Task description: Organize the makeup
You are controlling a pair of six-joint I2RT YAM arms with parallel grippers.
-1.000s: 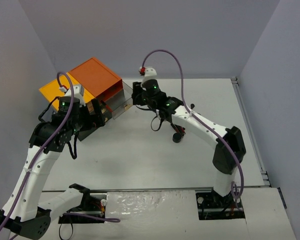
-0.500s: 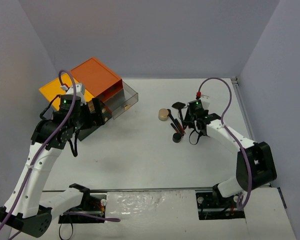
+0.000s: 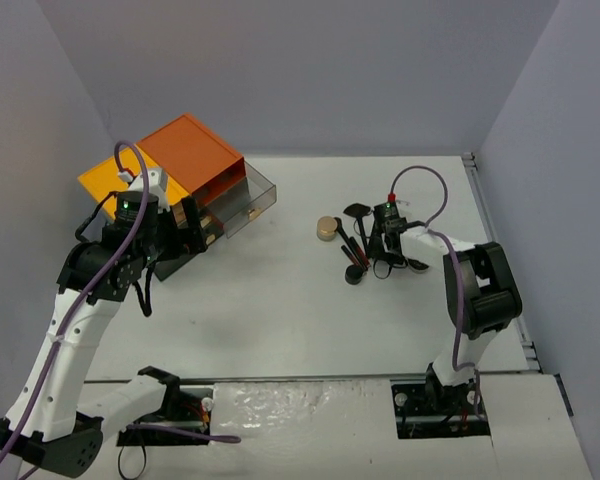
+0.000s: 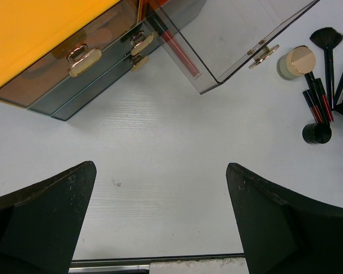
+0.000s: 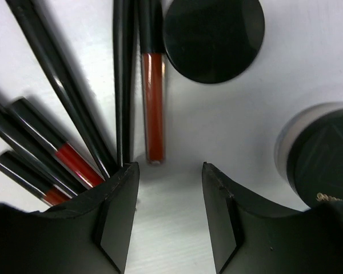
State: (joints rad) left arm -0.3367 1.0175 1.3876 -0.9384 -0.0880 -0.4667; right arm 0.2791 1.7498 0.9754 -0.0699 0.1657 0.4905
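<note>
The makeup (image 3: 356,246) lies in a loose cluster on the right half of the white surface (image 3: 280,300), well apart from the drawer cabinet (image 3: 190,150) with its orange and yellow top at the far left. The right claw (image 5: 170,168) hangs low over this cluster with its jaws parted by a narrow gap, and only bare surface shows between them. Just beyond its left finger lies the tip of a red tube (image 5: 154,103), which runs alongside thin black brush handles (image 5: 123,85). A round black compact (image 5: 214,37) sits past the tube's far end, two slim red-and-black pencils (image 5: 68,157) fan out to the left, and a dark-topped jar (image 5: 320,154) sits blurred at the right edge. The left claw (image 4: 160,168) hovers above the surface in front of the cabinet, jaws spread wide and holding nothing. In its view one smoky transparent drawer (image 4: 240,34) is pulled out, and a slim red pencil (image 4: 180,51) lies along one wall inside it. The other drawers, with gold handles (image 4: 84,61), are shut. Near the open drawer's front stands the gold-lidded jar (image 4: 297,61), with a fan brush (image 4: 327,37) just beyond it and a second small black round pot (image 4: 316,133) nearer the arm.
</note>
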